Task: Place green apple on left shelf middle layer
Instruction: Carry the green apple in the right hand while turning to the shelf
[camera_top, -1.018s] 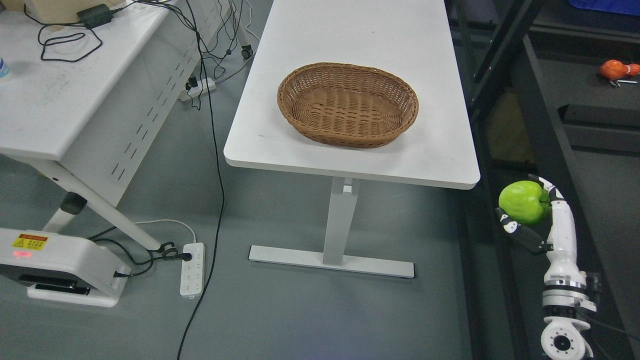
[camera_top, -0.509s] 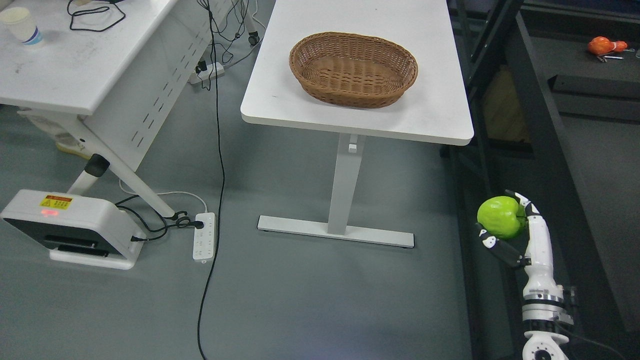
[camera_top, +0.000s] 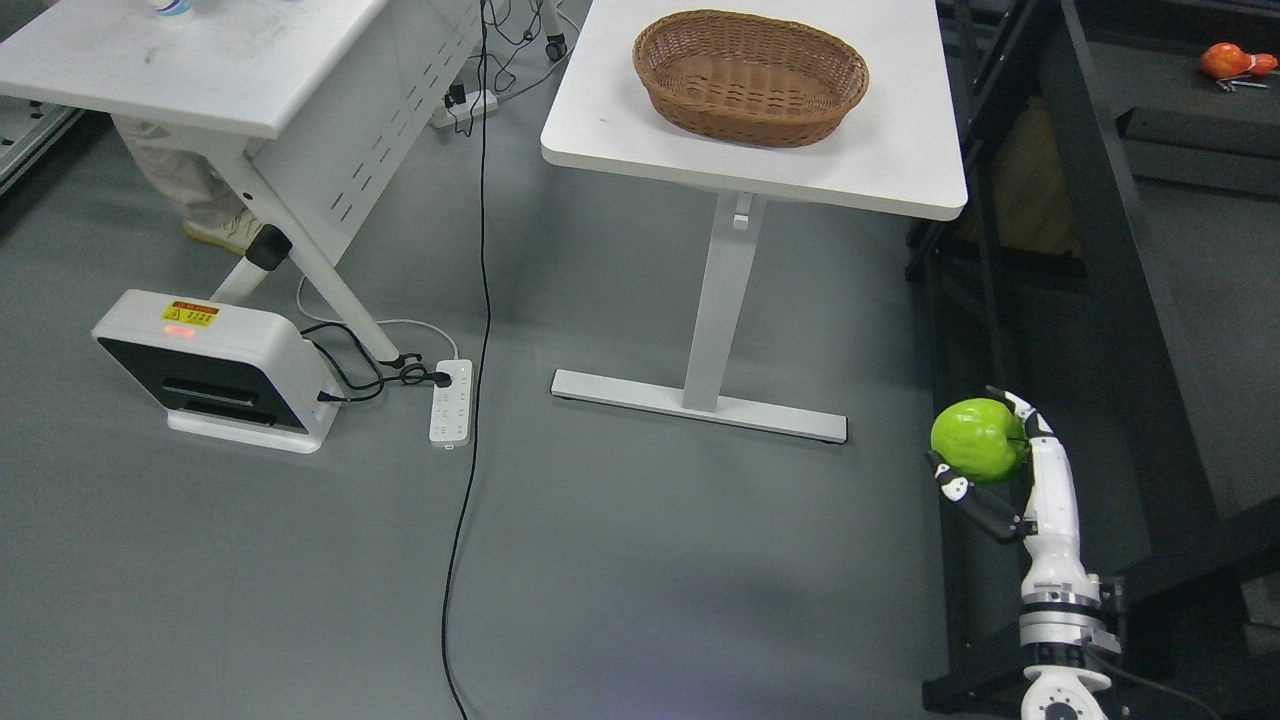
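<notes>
The green apple (camera_top: 975, 453) is bright lime green, round and glossy, with a dark dimple facing right toward the palm. It sits off the floor in the grasp of the right hand (camera_top: 1005, 470), whose fingers (camera_top: 1022, 415) curl over its top and right side while the thumb presses from below left. It hangs beside the dark shelf frame (camera_top: 1120, 250), near that frame's lower left edge.

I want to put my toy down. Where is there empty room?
The white table is bare left of the basket, and along its front edge. The floor by the power strip is crowded with cables. The right robot hand holds the green apple.
</notes>
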